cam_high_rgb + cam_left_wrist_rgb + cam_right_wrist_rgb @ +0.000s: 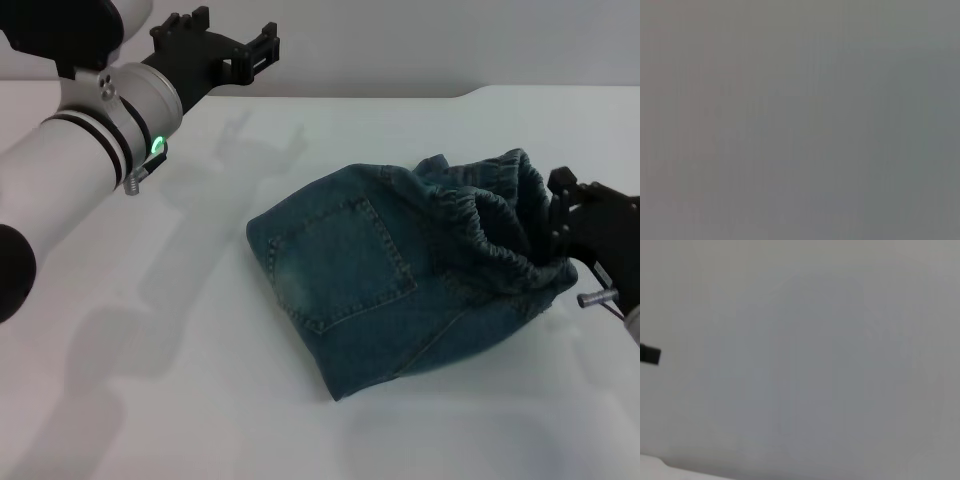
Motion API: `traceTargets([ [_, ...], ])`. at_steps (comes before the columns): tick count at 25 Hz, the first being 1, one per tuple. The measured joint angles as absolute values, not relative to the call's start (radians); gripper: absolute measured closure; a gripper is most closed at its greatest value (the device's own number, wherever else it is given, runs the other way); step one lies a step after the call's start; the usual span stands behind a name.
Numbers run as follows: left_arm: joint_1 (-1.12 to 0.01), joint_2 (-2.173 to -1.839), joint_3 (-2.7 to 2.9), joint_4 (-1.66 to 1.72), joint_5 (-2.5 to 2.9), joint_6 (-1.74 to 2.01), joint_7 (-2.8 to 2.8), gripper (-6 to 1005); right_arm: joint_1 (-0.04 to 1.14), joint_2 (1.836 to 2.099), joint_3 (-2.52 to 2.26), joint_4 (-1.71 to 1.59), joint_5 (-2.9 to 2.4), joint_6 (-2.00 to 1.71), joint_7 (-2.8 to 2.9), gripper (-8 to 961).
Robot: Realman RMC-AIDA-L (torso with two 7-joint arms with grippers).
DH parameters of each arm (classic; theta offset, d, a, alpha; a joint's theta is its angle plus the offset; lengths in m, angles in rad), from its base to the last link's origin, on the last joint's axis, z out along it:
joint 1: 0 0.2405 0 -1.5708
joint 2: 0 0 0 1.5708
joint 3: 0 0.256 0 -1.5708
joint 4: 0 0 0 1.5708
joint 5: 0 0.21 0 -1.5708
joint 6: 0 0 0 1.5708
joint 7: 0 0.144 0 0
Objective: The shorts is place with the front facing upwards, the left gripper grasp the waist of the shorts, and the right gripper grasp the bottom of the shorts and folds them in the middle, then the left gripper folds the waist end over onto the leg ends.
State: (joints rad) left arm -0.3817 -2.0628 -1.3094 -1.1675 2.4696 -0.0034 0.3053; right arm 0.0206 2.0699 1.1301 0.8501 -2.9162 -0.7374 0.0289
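We see the denim shorts lying folded on the white table, back pocket up; the right gripper touches the elastic waistband, its grip unclear. The left gripper hovers well apart, jaws spread and empty.

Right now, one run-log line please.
shorts: folded, pocket up | left gripper: raised, clear | right gripper: at elastic waistband

1. A white tabletop fills nearly the whole head view.
2. Its far edge meets a pale grey wall.
3. Soft shadows lie across the tabletop's left side.
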Motion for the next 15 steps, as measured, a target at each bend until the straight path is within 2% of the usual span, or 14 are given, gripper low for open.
traceTargets([
  [15, -0.466, -2.067, -1.273, -1.086, 2.462, 0.003, 0.294, 165, 0.222, 2.067, 0.986, 0.837, -2.918, -0.67, 0.044, 954],
])
